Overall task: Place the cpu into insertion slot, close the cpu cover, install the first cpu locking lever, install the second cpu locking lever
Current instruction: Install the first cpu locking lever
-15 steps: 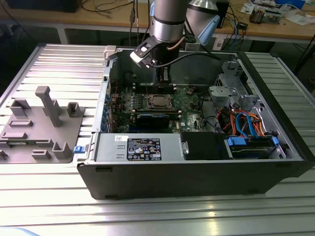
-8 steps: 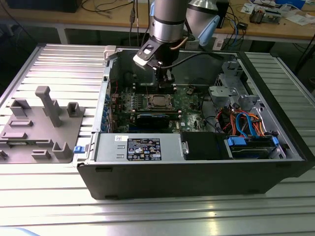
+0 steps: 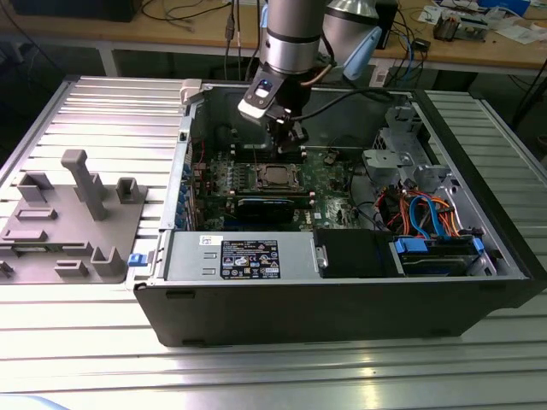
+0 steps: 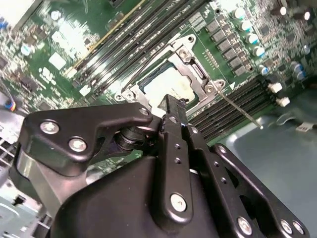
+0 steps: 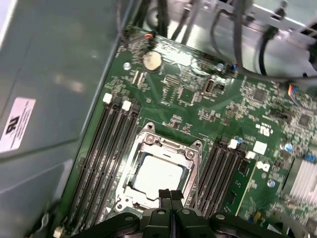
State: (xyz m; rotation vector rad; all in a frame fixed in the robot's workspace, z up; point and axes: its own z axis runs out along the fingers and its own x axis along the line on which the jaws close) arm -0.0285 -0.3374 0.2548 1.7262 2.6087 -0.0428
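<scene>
Closest in both wrist views, the gripper [image 5: 171, 194] had its fingers [image 4: 173, 134] clenched together on nothing. Whether the tips touched the metal beneath could not be told. Going from the exterior view's left, a grey fixture [image 3: 73, 213] lay on the table [image 3: 102, 111] beside the case [image 3: 342, 307]. A black label [image 3: 249, 259] with white print sat along the case's near edge. The cpu [image 3: 275, 176] lay at the middle of the board [image 3: 329, 166] under the cover [image 5: 166, 143], its slot hidden beneath both. Blue cables [image 3: 423, 213] crowded the case's corner toward that view's right. A white label [image 5: 17, 124] with dark print marked the case wall in the first wrist view. In the second wrist view, a thin lever [image 4: 242, 110] jutted from one cover corner. The fingers hid the cover's nearest edge.
</scene>
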